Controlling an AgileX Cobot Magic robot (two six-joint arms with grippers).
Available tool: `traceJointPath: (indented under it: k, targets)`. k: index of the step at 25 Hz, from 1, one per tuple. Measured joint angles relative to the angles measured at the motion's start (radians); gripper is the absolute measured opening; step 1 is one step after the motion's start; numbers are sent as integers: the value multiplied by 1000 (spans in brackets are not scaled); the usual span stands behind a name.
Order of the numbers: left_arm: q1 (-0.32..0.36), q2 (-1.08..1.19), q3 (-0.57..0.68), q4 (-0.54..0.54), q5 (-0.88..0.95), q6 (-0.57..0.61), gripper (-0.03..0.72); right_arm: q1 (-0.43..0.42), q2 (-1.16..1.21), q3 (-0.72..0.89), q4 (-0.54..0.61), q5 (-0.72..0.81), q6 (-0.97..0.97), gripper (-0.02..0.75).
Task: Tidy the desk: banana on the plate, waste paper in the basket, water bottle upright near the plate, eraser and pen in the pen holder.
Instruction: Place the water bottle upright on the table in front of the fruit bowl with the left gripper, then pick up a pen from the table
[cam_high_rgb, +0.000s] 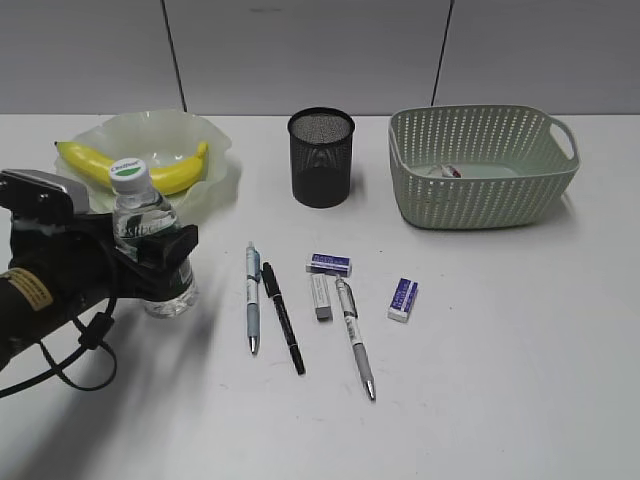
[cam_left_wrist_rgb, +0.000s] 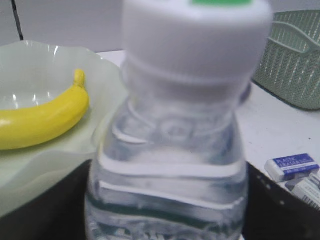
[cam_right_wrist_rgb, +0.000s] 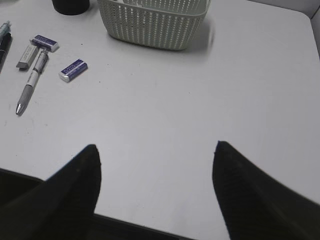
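Note:
The water bottle (cam_high_rgb: 150, 240) stands upright on the desk (cam_high_rgb: 500, 380) just in front of the plate (cam_high_rgb: 225, 160); the banana (cam_high_rgb: 160, 172) lies in that plate. My left gripper (cam_high_rgb: 155, 250) has a black finger on each side of the bottle (cam_left_wrist_rgb: 175, 150); I cannot tell whether they press it. Waste paper (cam_high_rgb: 447, 171) lies inside the basket (cam_high_rgb: 480, 165). The pen holder (cam_high_rgb: 321, 158) stands at the back centre. Three erasers (cam_high_rgb: 329, 264) (cam_high_rgb: 321, 297) (cam_high_rgb: 403, 299) and three pens (cam_high_rgb: 253, 298) (cam_high_rgb: 282, 330) (cam_high_rgb: 354, 337) lie mid-desk. My right gripper (cam_right_wrist_rgb: 156, 150) hangs open, holding nothing.
The left arm and its cable (cam_high_rgb: 70, 350) cover the desk's near left. In the right wrist view the basket (cam_right_wrist_rgb: 152, 20) is far ahead, with an eraser (cam_right_wrist_rgb: 73, 70) and a pen (cam_right_wrist_rgb: 32, 85) to the left. Bare white desk lies under the right gripper.

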Motion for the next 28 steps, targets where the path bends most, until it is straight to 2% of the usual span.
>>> traceJointPath:
  k: [11,13,16,19,24,28]
  targets:
    - [0,-347,90,0,6,-1,599,0,0,0,0,0,0,549]
    - [0,-459,97,2,78,-10,590,0,0,0,0,0,0,549]
    - [0,-659,98,7,330,-52,587,0,0,0,0,0,0,549]
    - [0,-898,68,7,758,-101,586,0,0,0,0,0,0,549]
    - [0,-1263,-138,-22,1553,-119,566,0,0,0,0,0,0,549]
    - [0,-1416,-247,-41,1988,-99,540,0,0,0,0,0,0,549]
